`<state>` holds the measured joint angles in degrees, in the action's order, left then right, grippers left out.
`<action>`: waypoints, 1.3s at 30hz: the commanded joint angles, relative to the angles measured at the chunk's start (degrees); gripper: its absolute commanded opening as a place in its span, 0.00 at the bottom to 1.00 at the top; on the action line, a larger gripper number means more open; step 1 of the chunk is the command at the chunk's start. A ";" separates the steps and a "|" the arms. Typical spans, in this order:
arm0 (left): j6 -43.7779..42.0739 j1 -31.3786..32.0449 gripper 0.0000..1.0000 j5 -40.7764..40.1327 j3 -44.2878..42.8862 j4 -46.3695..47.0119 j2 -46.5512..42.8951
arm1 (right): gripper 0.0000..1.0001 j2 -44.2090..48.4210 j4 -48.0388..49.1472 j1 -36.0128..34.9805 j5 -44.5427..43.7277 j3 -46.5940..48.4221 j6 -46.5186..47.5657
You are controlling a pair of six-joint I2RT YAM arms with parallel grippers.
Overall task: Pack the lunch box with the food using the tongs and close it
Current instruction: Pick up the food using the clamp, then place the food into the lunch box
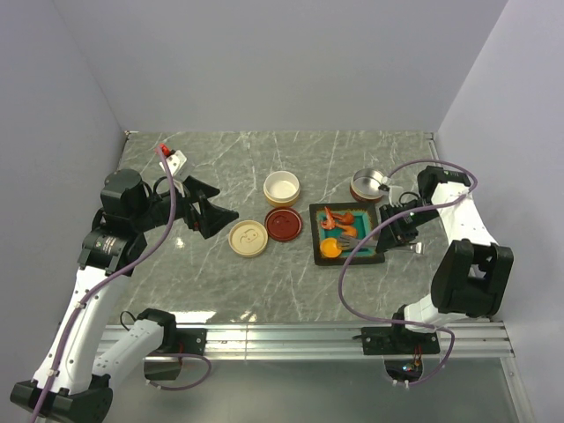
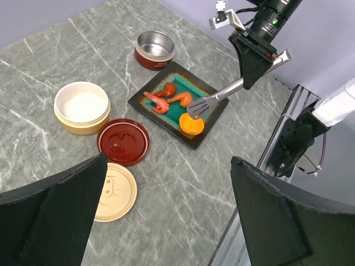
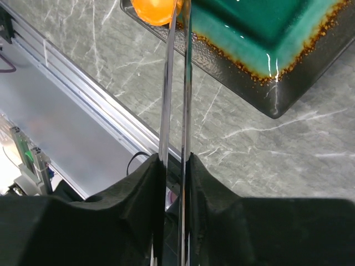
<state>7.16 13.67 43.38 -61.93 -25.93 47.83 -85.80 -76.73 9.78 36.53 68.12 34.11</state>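
In the top view, the left gripper (image 1: 220,205) is hanging above the grey marbled desk (image 1: 264,282) toward its left edge, with its jaws spread wide and nothing between them. The right gripper (image 1: 392,232) is sitting near the desk's right edge and is clamping the long thin silver metal tongs (image 1: 354,238). The tongs are reaching over the square teal glazed tray (image 1: 377,256). On that tray, the round orange disc-like piece (image 1: 330,249) is lying at the near corner, and the curled red-orange shrimp-like pieces (image 1: 333,218) are lying toward the far side. A dark red steel-lined bowl (image 1: 368,183) is standing just beyond the tray. A round cream bowl (image 1: 282,186), a round dark red lid (image 1: 284,224) and a round cream lid (image 1: 248,238) are lying around the desk's middle.

In the left wrist view, the left gripper's black fingers (image 2: 61,216) are standing far apart and are empty. Beyond them, the right gripper (image 2: 258,61) is holding the silver metal tongs (image 2: 222,97) slanted down, their flat tip right at the round orange disc-like piece (image 2: 191,126). Whether they are touching it cannot be told.

In the right wrist view, the right gripper (image 3: 176,183) is pinching both slim arms of the silver metal tongs (image 3: 164,111), which are running almost together toward the round orange disc-like piece (image 3: 152,11) at the tray's (image 3: 266,33) corner.
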 commanded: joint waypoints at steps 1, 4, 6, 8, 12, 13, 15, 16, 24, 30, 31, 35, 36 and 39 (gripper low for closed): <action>-0.30 -0.40 0.99 1.36 -0.03 1.59 0.15 | 0.31 -0.95 -2.28 0.33 2.31 0.70 1.57; -0.30 -0.31 0.98 1.10 -0.03 1.41 0.24 | 0.23 -1.65 -4.39 0.41 3.89 2.54 3.16; -0.39 -0.40 0.98 1.10 -0.12 1.32 0.33 | 0.19 -2.00 -5.44 0.41 4.86 4.21 3.68; -0.39 -0.31 0.98 0.92 -0.29 1.24 0.42 | 0.15 -2.35 -5.71 0.41 5.30 5.79 3.34; -0.74 -0.40 0.98 0.83 -0.56 0.71 0.68 | 0.02 -2.62 -5.71 0.41 6.97 7.90 2.63; -0.92 -0.40 0.98 0.83 -0.65 0.45 0.77 | 0.01 -2.62 -5.71 0.33 8.19 8.52 2.37; -1.18 -0.31 0.98 0.83 -0.73 0.36 0.94 | 0.00 -2.88 -5.63 0.33 9.60 10.36 1.40; -1.09 -0.31 0.98 0.75 -0.82 0.27 1.12 | 0.00 -3.06 -5.54 0.33 11.87 11.24 0.88; -0.74 -0.40 0.98 0.13 -1.79 0.44 3.23 | 0.00 -3.32 11.73 -3.27 15.41 20.03 -19.76; 1.36 -0.40 0.98 -2.32 -2.05 1.49 4.55 | 0.00 -7.45 21.88 -11.52 7.16 26.80 -31.11; 2.06 -0.40 0.98 -3.29 -2.05 1.76 4.72 | 0.00 -9.02 22.76 -12.15 6.28 28.28 -33.03; 3.30 -0.75 0.98 -6.98 -2.23 2.29 5.95 | 0.00 -12.98 26.01 -15.05 2.58 31.20 -36.13; 3.04 -0.84 0.98 -7.68 -2.32 2.20 6.04 | 0.00 -13.60 26.45 -16.01 1.62 31.55 -36.39; 2.78 -0.93 0.98 -8.30 -2.05 2.20 6.57 | 0.00 -15.36 27.16 -17.86 -0.05 32.16 -36.48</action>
<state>8.93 13.06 37.39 -61.95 -25.91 54.22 -100.66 -53.43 -6.68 39.66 97.38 0.45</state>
